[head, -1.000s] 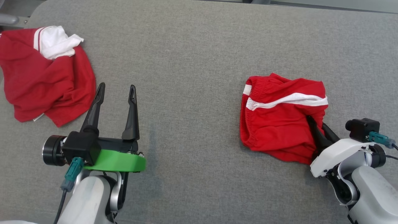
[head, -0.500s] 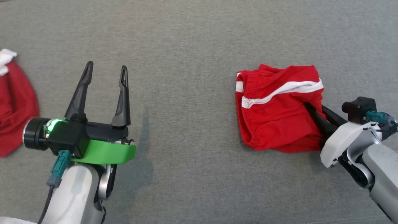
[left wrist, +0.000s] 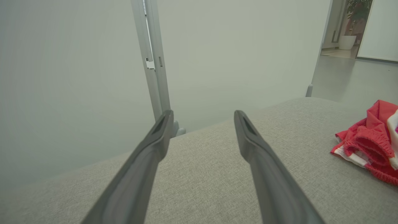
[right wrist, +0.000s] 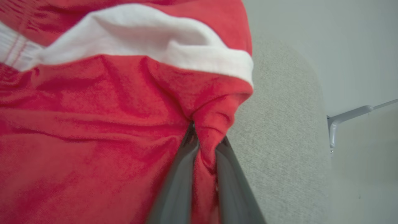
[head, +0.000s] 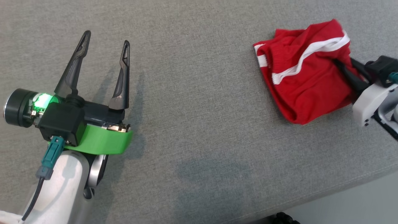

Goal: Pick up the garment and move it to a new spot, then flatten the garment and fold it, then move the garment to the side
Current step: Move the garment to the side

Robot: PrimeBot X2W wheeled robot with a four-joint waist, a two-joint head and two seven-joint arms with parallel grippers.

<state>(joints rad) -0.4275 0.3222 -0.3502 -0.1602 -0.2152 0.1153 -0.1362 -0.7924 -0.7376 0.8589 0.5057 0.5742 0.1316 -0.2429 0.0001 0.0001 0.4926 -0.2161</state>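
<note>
From the head view, the left gripper (head: 106,37) hovers over the left part of the grey cloth-covered table (head: 199,109), its two dark fingers spread wide with nothing between them; a green light glows at its wrist. The red shorts (head: 298,87) with white stripes lie bunched toward the table's right end, not far from its front edge; the right gripper (head: 349,70) comes in from the right, its fingers pressed close and buried in a fold of the cloth.

From the left wrist view, the left gripper (left wrist: 202,114) points along the table (left wrist: 202,161) toward a pale wall with a metal post (left wrist: 154,56), the jaws wide apart and bare; the shorts (left wrist: 370,143) sit off at the right, well apart from it.

From the right wrist view, the right gripper (right wrist: 206,137) pinches a ridge of the shorts (right wrist: 93,124) between near-shut fingers; the white stripe (right wrist: 140,40) curves above, and the table (right wrist: 279,124) shows at the right, rounding off at a corner.
</note>
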